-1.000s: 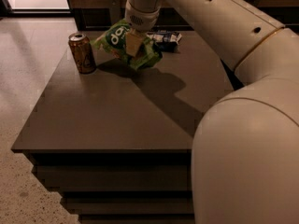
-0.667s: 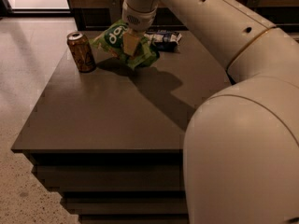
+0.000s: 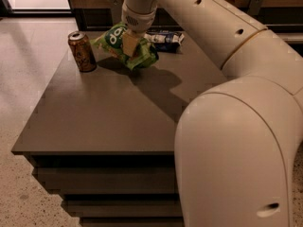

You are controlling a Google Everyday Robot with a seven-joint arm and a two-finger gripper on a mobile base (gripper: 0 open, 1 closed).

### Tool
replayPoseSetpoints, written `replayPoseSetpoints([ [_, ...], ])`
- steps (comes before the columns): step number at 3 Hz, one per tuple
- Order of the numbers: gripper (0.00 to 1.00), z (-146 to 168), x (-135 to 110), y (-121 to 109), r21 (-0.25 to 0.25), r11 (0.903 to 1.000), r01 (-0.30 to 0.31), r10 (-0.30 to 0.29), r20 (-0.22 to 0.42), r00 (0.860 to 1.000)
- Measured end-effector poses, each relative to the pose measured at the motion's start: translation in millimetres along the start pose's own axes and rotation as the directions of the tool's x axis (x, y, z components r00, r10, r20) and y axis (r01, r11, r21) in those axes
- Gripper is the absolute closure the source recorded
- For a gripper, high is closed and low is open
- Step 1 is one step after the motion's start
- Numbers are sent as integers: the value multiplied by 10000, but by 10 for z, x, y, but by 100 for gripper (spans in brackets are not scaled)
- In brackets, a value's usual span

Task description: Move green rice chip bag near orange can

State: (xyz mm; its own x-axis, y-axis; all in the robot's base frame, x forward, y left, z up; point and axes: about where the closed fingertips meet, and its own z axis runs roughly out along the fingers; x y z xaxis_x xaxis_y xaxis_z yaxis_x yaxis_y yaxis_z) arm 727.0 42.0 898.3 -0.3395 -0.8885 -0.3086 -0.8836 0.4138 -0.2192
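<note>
The green rice chip bag [image 3: 124,47] is a crinkly lime-green pouch at the far side of the dark table, just right of the orange can [image 3: 82,51]. The can stands upright near the table's far left corner, a small gap from the bag. My gripper [image 3: 131,42] reaches down from above onto the middle of the bag, its tan fingers pressed into it. The bag looks held slightly above or resting on the tabletop; I cannot tell which.
A small dark blue and white bag [image 3: 164,38] lies behind the green bag, to the right. The table [image 3: 109,112] is a dark brown block with its front edge near me. My large white arm [image 3: 236,126] fills the right side of the view.
The bag and gripper have stayed near the can. My arm's near segment has swung closer to the camera and covers more of the right side.
</note>
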Motion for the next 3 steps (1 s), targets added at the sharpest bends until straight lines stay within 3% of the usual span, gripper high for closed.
replayPoseSetpoints([
  [1,83,26,-45,0,-65,9998,-161,161,103,9998],
  [3,36,48,-71,31,-151,9991,-386,389,209,9990],
])
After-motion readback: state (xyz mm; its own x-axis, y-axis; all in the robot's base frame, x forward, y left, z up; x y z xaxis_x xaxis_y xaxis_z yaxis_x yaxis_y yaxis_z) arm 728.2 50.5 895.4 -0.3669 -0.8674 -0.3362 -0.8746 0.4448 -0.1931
